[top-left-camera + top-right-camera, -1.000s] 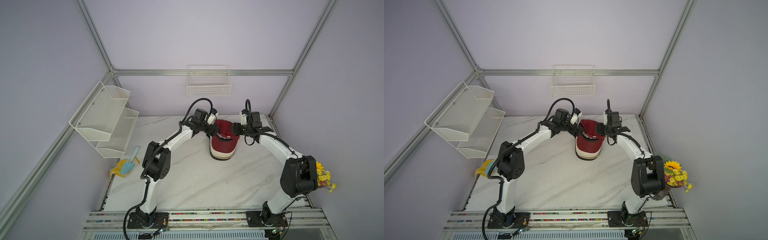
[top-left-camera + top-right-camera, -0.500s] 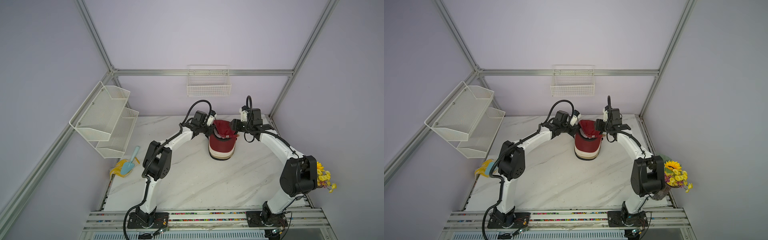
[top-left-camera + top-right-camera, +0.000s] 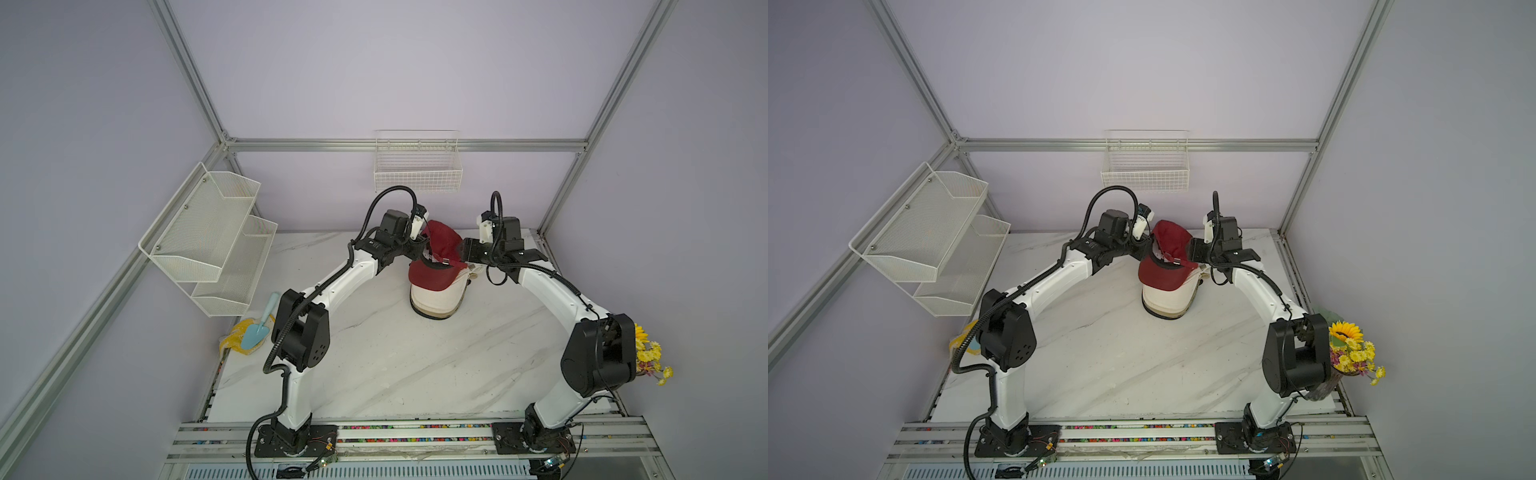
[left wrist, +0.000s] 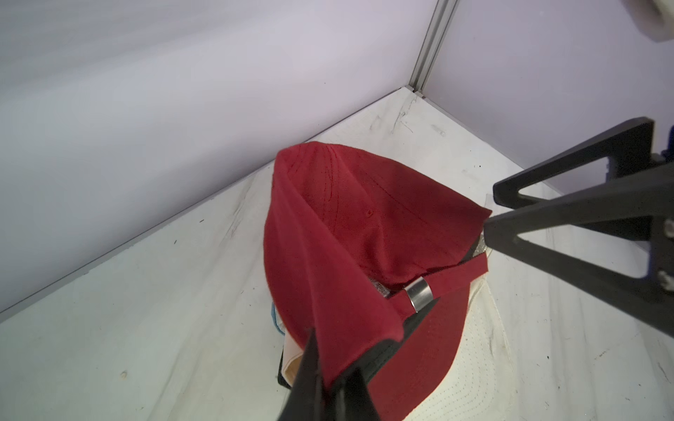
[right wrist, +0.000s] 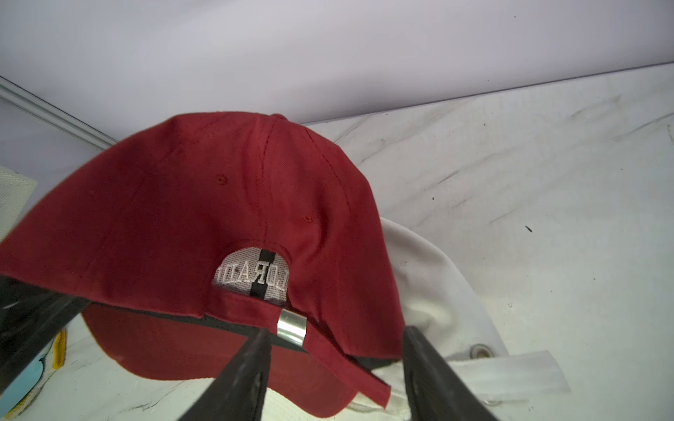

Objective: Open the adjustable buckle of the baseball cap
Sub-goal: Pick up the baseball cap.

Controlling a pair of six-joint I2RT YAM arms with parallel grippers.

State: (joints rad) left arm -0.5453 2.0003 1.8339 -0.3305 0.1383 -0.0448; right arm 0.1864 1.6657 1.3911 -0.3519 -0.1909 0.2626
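Place: red cap (image 3: 444, 245) being lifted off a white cap (image 3: 432, 301), far across the table (image 3: 374, 365).
Left gripper (image 4: 343, 364): clamped on the red cap's rear rim.
Right gripper (image 5: 336, 330): jaws apart, straddling the strap (image 5: 343, 364), holding nothing.
Buckle (image 5: 291, 328): strap threaded through; cap looked braced, opening not yet done.

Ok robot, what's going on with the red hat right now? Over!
Left gripper shut on rim of red cap. Right gripper open around the strap, beside the silver buckle. Buckle not yet undone. White cap underneath, nothing blocking.
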